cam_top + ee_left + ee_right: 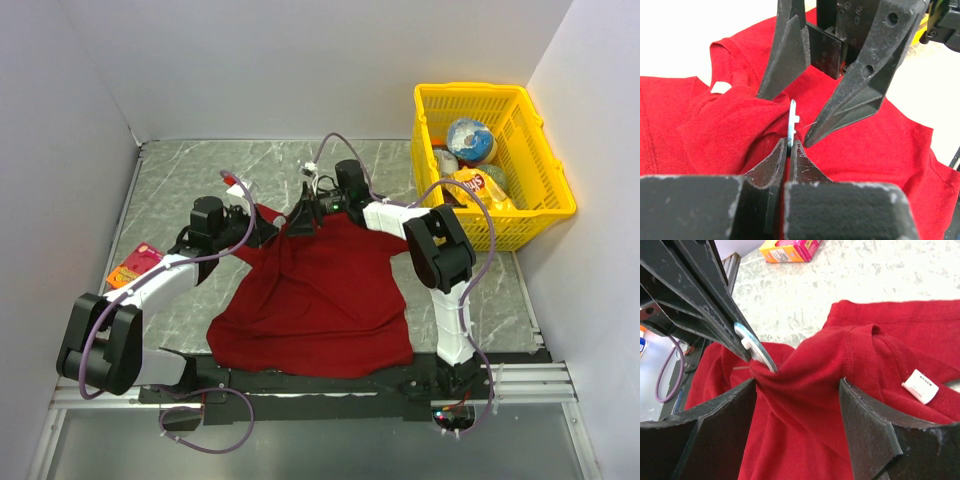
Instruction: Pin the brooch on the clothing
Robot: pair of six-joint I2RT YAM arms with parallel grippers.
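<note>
1. So that its pin can presumably be pushed into cloth, the tiny round whitish brooch (793,117) is clenched edge-on in the left gripper (791,142), over the far left part of the dark-red soft T-shirt (320,300), near the collar.
2. Seemingly to offer a firm target, a raised fold is straddled by the right gripper (797,385), jaws apart; the brooch is touched by that fold's left side.

A yellow plastic lattice basket (470,92) stood at the far right corner of the grey marbled bench (400,165). It held a yellow snack bag (478,188) and what looked like a round blue-and-white ball (470,138). A flat orange-and-pink packet (135,266) lay well apart, at the bench's left edge.
</note>
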